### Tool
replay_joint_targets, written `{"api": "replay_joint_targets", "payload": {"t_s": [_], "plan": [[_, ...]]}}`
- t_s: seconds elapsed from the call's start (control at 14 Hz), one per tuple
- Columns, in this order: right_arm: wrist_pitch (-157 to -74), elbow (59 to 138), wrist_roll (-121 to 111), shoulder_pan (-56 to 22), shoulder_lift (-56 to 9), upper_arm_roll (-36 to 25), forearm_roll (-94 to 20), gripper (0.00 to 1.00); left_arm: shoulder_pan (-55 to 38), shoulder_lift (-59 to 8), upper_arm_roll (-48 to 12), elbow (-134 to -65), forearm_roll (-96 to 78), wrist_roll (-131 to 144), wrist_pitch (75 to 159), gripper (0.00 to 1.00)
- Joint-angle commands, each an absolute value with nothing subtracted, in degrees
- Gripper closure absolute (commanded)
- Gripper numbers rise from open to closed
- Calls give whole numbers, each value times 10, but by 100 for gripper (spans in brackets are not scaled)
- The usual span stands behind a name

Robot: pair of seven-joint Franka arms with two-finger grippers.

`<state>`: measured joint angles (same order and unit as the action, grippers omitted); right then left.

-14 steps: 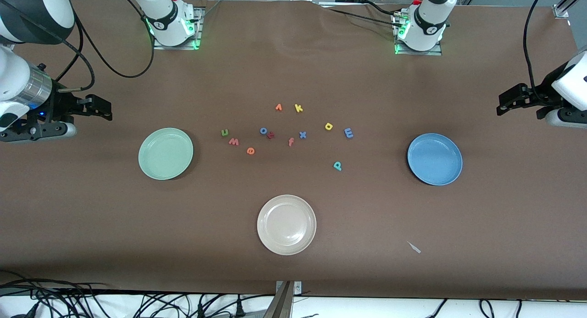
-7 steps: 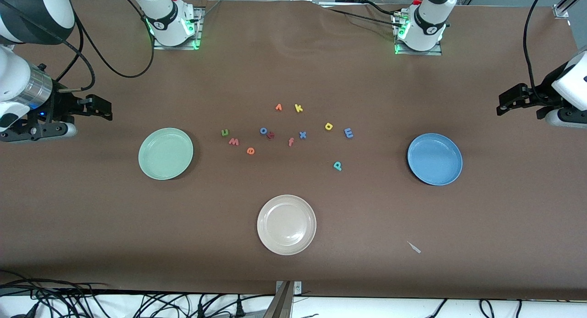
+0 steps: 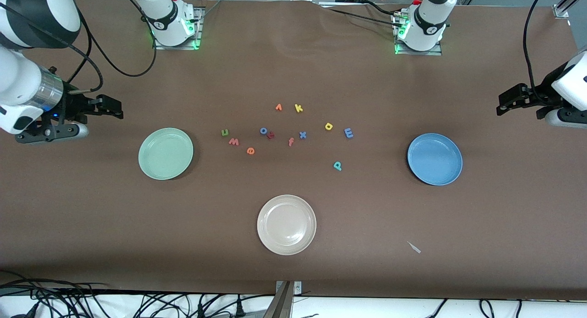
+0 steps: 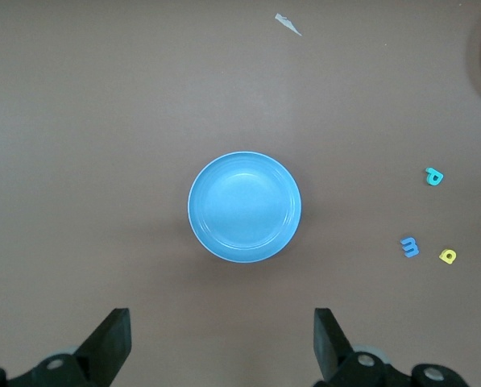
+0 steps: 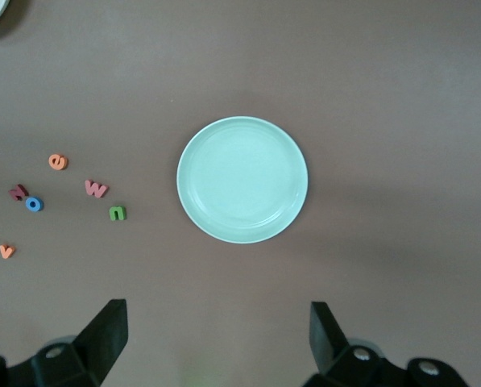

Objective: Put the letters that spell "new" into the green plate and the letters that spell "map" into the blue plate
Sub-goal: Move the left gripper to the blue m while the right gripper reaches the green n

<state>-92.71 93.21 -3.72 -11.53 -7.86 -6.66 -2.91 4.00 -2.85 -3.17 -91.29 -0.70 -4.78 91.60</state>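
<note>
Brown cloth covers the table, and all six task letters lie on it, none in a plate. The green n (image 3: 224, 132), pink w (image 3: 234, 142) and orange e (image 3: 250, 150) sit in a loose row near the green plate (image 3: 165, 153). The yellow a (image 3: 329, 126) and blue m (image 3: 348, 133) lie side by side, with the teal p (image 3: 337, 165) nearer the camera, all toward the blue plate (image 3: 434, 159).

The right gripper (image 3: 103, 108) hangs over bare cloth at its end of the table, fingers spread, holding nothing. The left gripper (image 3: 506, 103) waits likewise, also spread and empty.

A sensible first pick is probably the n, closest to the right arm. The letters are tiny and flat, so the fingers should come straight down astride one, clear of the w just beside it. The blue o (image 3: 263, 131) is best left alone.
</note>
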Motion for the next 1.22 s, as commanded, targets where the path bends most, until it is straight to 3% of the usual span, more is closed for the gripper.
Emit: {"api": "replay_joint_targets", "payload": {"t_s": [0.0,0.29,0.5,0.86,1.15], "plan": [[-959,975,19,-116,-65,-37,-37,0,38,-34,-36,-916,-15,-55,924,0],[-1024,1040,55,-116,-54,-11,-34,0,9,-96,-53,-893,-14,-49,924,0],[-1116,1125,94,-116,-31,28,-31,0,-31,-115,-55,-889,-22,-24,926,0],[-1266,1226,120,-116,-34,81,-29,0,-133,-138,-56,-958,-16,157,1028,0],[-1386,1297,120,-116,-49,113,-29,0,-187,-142,-57,-1074,-14,259,1166,0]]}}
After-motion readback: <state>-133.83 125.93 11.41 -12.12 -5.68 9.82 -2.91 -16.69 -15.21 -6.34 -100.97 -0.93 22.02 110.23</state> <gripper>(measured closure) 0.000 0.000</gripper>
